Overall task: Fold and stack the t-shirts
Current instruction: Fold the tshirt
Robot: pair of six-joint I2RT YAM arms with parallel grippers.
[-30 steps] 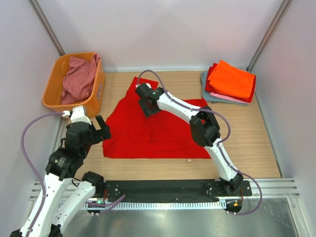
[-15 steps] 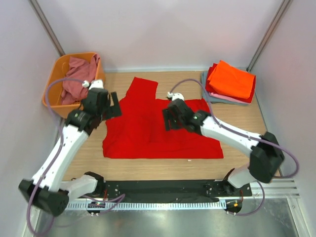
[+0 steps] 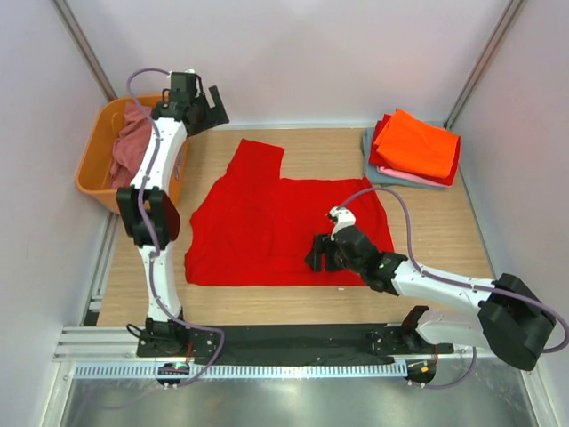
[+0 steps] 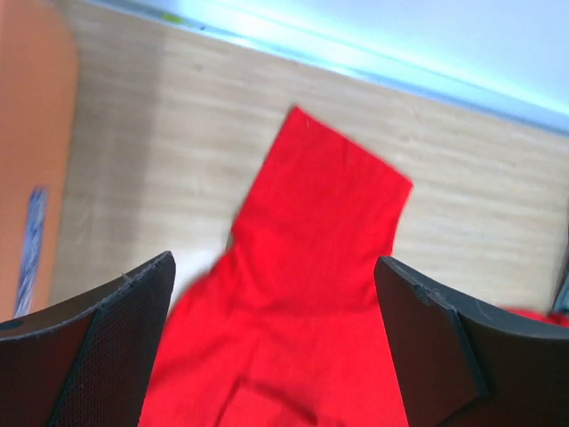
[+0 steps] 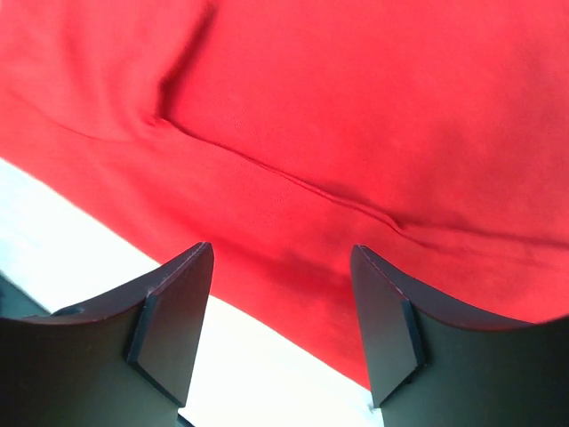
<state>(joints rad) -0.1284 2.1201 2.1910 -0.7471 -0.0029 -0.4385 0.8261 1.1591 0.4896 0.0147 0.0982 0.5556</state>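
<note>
The large red t-shirt (image 3: 267, 227) lies spread flat mid-table, the left gripper (image 3: 212, 108) gaping wide above its far sleeve, the right gripper (image 3: 317, 253) parted and empty over its near hem, while the orange basket (image 3: 93, 169) carries a blue sticker (image 4: 31, 240) too blurred to read.

Bright red t-shirt (image 5: 356, 107) cloth fills most of the view. A raised crease (image 5: 293, 191) runs across it on a slant, from a small pucker at the upper left down toward the right. The shirt's edge cuts diagonally across the lower left, and beyond it lies a pale, washed-out surface (image 5: 62, 222). The right gripper (image 5: 283, 267) has its two dark fingers (image 5: 173, 320) spread apart over that edge, with nothing between them.
</note>
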